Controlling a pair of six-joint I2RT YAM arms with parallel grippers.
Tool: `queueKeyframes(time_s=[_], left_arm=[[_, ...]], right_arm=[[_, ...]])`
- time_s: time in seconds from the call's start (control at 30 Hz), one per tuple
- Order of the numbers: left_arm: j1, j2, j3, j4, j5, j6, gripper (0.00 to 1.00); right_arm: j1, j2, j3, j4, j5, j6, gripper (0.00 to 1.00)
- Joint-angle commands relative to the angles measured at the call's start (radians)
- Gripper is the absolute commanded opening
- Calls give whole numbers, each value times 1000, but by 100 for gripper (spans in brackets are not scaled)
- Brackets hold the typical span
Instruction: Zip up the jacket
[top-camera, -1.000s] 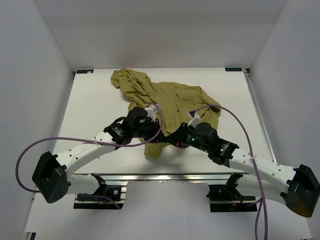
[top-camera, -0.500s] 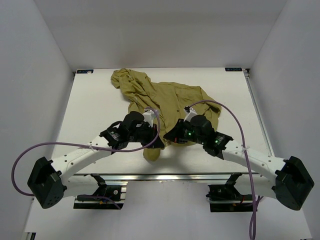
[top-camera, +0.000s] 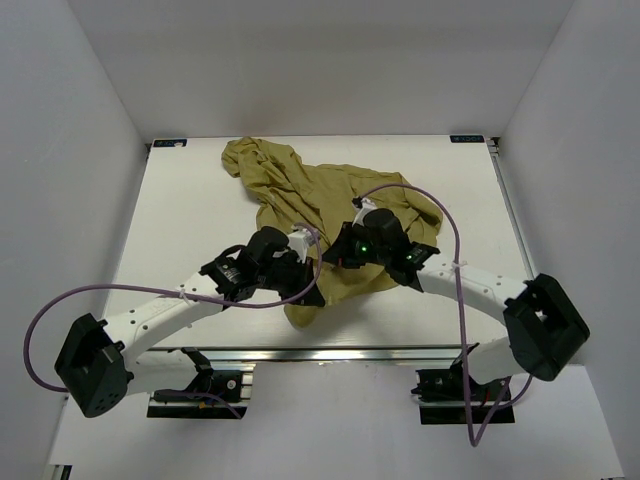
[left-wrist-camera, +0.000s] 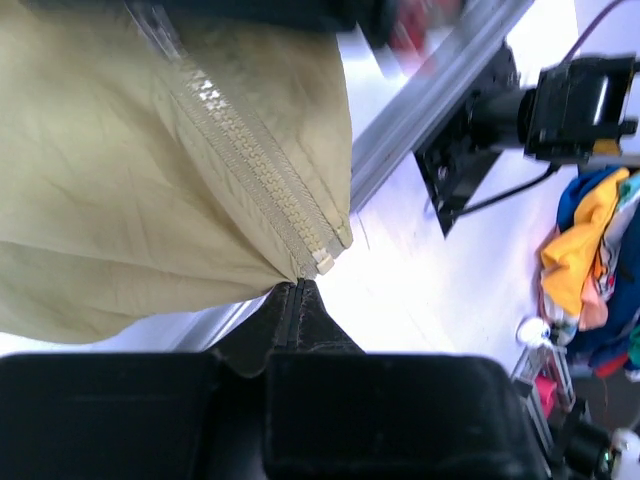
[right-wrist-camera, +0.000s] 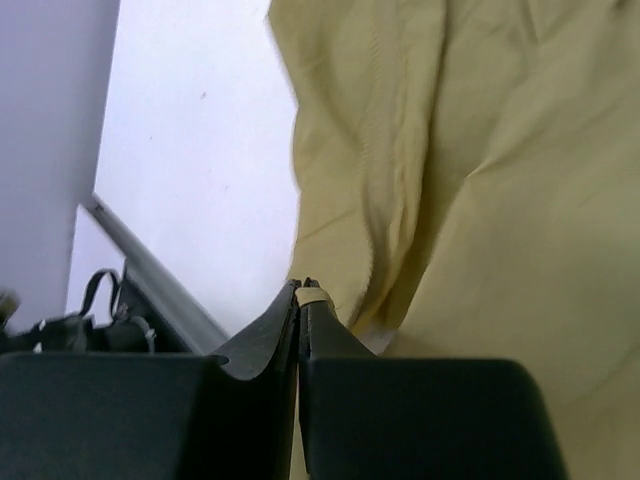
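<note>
top external view: white table (top-camera: 180, 220) fills the middle, white walls on three sides. jacket (top-camera: 330, 195), olive-yellow and rumpled, lies on the far-centre part of the table, hood end toward far left, and a lifted flap of it comes down toward the near edge between the two hands. left arm (top-camera: 170, 305) reaches in from near left, right arm (top-camera: 470, 290) from near right, both bent inward. a purple cable (top-camera: 60, 300) loops off each arm. metal rail (top-camera: 330, 353) runs along the near edge of the table.

left hand (top-camera: 312, 292) is just near of the table centre, at the left side of the flap. right hand (top-camera: 333, 257) is just far-right of it, on the same flap. the two hands are close together but apart.

left wrist view: jacket (left-wrist-camera: 110, 190) hangs above the fingers, its pale zipper (left-wrist-camera: 240, 150) runs diagonally down to the corner of the hem. left hand (left-wrist-camera: 297, 300) is fully closed and pinches the fabric just beside the zipper's bottom end. rail and table edge blurred behind. pile of coloured cloth (left-wrist-camera: 585, 250) lies off the table at the right of this view.

right wrist view: jacket (right-wrist-camera: 480, 190) covers the right half, bare table to the left. right hand (right-wrist-camera: 303, 295) is fully closed with a small bit of the jacket's edge caught between the tips; cannot tell which part of the edge.
</note>
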Motion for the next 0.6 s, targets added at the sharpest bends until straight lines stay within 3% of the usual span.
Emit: queueKeyframes(time_s=[0.0, 0.17, 0.57], left_arm=[[-11, -30, 2, -86, 100, 44, 0], [-13, -54, -17, -116, 116, 54, 0], [-13, -57, -121, -87, 143, -100, 0]], right_arm=[[-64, 58, 60, 112, 68, -68, 0], [-124, 194, 142, 227, 13, -126, 0], [-305, 657, 620, 428, -167, -242, 0]])
